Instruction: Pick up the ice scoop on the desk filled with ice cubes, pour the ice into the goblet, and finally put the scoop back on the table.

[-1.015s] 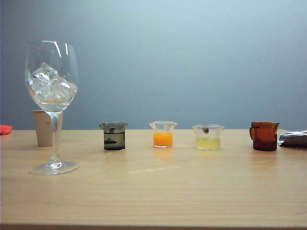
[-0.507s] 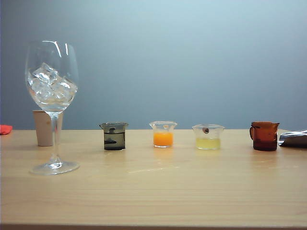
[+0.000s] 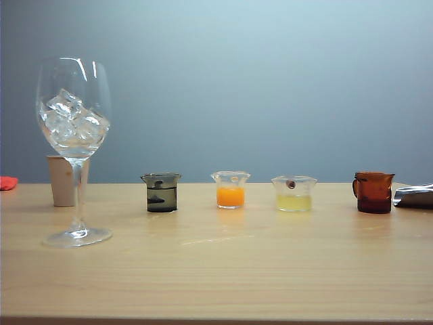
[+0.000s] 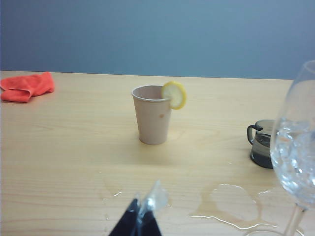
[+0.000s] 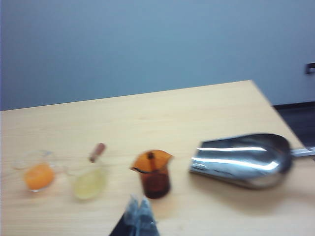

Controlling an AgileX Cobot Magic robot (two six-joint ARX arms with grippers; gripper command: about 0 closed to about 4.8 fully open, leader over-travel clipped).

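Though no writing shows, left pincer point(image 4: 140, 216), right pincer point(image 5: 139, 216) closed, empty.

On my worktop point(image 3: 223, 271) I count one goblet point(image 3: 73, 135), one ice scoop point(image 5: 243, 160), four small beakers point(image 3: 230, 189), one beige cup point(image 4: 152, 120) with one lemon slice point(image 4: 174, 95), and one red cloth point(image 4: 27, 86).

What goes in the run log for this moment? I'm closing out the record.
ice cubes: in goblet | ice scoop: empty, on desk | left gripper: shut, empty | right gripper: shut, empty
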